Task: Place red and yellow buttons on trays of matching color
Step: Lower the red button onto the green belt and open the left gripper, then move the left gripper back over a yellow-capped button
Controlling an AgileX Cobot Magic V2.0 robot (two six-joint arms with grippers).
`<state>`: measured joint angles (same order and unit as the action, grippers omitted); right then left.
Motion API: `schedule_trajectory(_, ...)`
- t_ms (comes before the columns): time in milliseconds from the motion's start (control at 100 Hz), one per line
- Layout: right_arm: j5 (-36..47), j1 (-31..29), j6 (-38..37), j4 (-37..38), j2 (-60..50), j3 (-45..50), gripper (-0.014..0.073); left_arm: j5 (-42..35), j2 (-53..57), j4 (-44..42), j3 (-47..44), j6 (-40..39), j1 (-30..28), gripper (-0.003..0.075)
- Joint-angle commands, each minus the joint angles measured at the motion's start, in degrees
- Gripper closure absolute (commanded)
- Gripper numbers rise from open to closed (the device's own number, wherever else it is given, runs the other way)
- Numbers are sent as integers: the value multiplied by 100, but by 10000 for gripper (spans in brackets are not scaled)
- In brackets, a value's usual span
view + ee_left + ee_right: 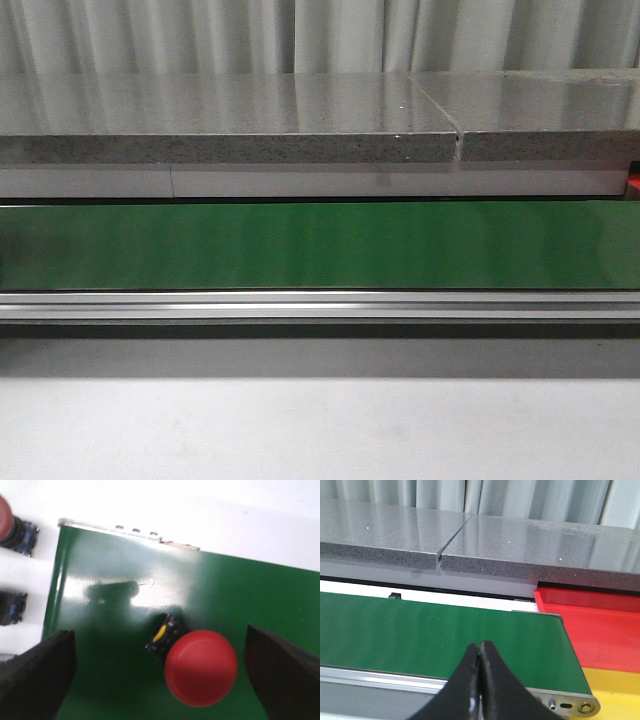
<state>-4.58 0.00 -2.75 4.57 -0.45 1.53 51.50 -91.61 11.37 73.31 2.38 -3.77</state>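
Observation:
A red button [201, 668] with a domed cap lies tipped on its side on the green belt [125, 595], its black base [167, 636] pointing away. My left gripper [159, 641] hangs over it, open, its fingers [45, 670] wide on either side and touching nothing. A second red button [4, 517] stands off the belt's end on white. No yellow button is in view. My right gripper [480, 647] is shut and empty over the belt's near edge. The red tray [600, 625] and yellow tray [615, 690] sit past the belt's end, to the right of that gripper.
The front view holds only the bare green belt [320, 245], its metal rail [320, 305] and a grey stone ledge [230, 120] behind. Another dark button base [12, 607] stands on the white surface beside the belt's end.

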Motion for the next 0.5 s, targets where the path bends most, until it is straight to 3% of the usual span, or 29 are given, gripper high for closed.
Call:
schedule_trajectory(0,491,-10,-3,55,-98,-58,662,-143,206,125,409,-2,166,50)
schedule_trajectory(210,491,-10,-3,55,-98,-58,662,-79,285,210,802,-38,240,50)
schedule_trajectory(490,491,-10,-3,55,-98,-58,662,-232,983,-187,476,-413,240,50)
